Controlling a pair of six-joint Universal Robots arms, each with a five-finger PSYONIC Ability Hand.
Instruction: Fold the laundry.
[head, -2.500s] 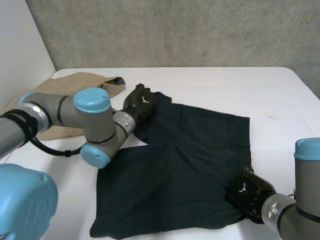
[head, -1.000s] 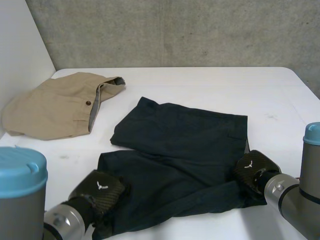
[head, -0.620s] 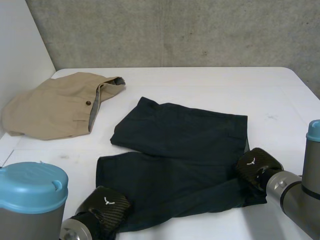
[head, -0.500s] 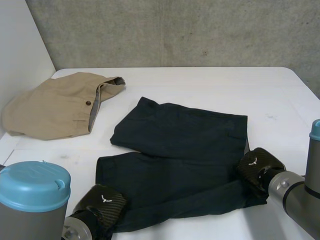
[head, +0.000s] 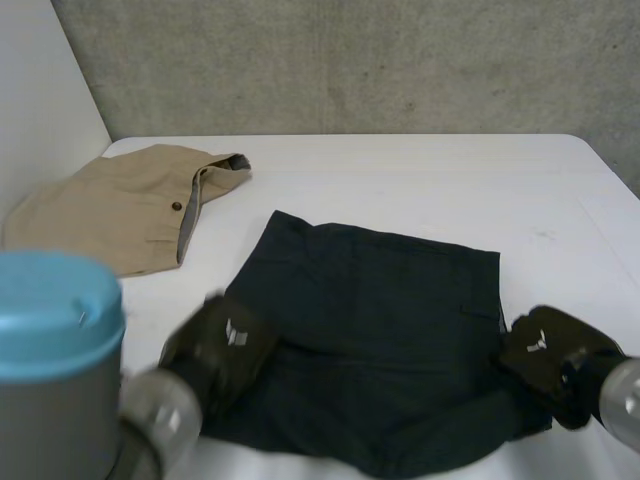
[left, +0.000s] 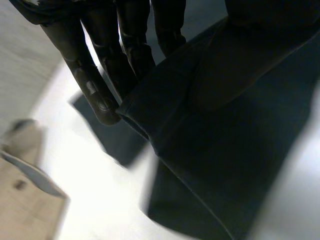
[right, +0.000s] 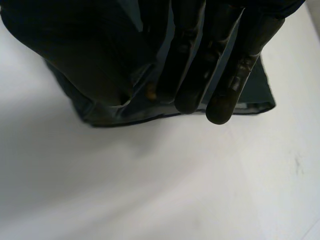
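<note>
A pair of dark shorts (head: 370, 320) lies spread out in the middle of a white table (head: 400, 170), with a grey concrete wall (head: 350, 60) behind it. The robot's left hand (head: 222, 348), black with a woven carbon look, sits at the near left edge of the dark shorts. In the left wrist view its fingers (left: 95, 85) reach down behind a raised fold of the dark cloth. The hemmed edge crosses in front of them and the thumb presses from the other side, so this hand is clamped on the cloth. The fold hangs above a lower layer of the same shorts. The right hand (head: 548, 352) is at the near right corner of the dark shorts. In the right wrist view its straight fingers (right: 225, 75) and thumb pinch that corner between them, and a paler inner lining shows along the edge just above the table. The back of each hand carries a small white emblem, shaped like a bird or wings and too small to read as letters. Beyond the far left corner of the dark shorts, well apart from them, lies a rumpled tan garment (head: 110, 215) with a grey inner waistband and one dark button (head: 177, 207). A light-blue cap (head: 50, 310) of the left arm sits left of the dark shorts.
</note>
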